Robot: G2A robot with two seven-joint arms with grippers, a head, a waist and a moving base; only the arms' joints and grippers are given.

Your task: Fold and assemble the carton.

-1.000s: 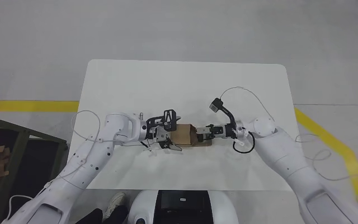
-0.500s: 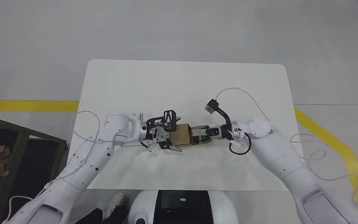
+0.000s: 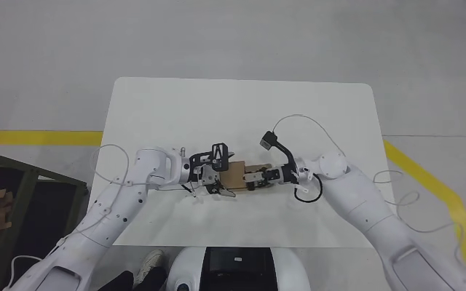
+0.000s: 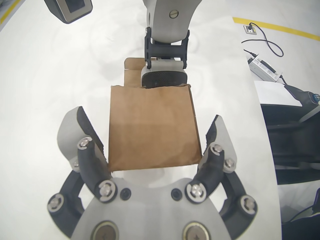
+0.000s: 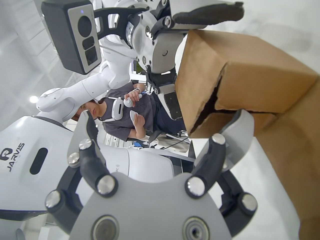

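Table: one white rectangular table (image 3: pixel 145 109) with rounded corners, bearing everything below.
Floor stripes: two yellow tape stripes (image 3: pixel 51 137) on the grey floor, one off the table at 9 o'clock and one at 3 o'clock.
Carton: one brown corrugated cardboard carton (image 3: pixel 234 174), lying on the table just toward 6 o'clock from its centre. It is partly folded into a box. Its top panel is flat and closed in the left wrist view (image 4: pixel 152 123). The end facing the right arm has flaps (image 5: pixel 245 88) folded in, with a dark, ragged gap between them. One more flap sticks out flat beyond that end.
Grippers, count: two, one at each end of the carton.
Left gripper: the grey metal left gripper (image 4: pixel 148 113) with black padded fingers sits at 9 o'clock of the carton. Its two fingers are spread wide, one along each side of the carton's near end. Whether the pads press the cardboard cannot be told.
Right gripper: the matching grey right gripper (image 5: pixel 165 112) sits at 3 o'clock of the carton, fingers apart. One finger (image 5: pixel 235 126) lies against the folded end flaps and the other stands free.
Cables: two thin white cables, one looping over the table (image 3: pixel 320 120) at 2 o'clock of the carton, one beside the left arm.
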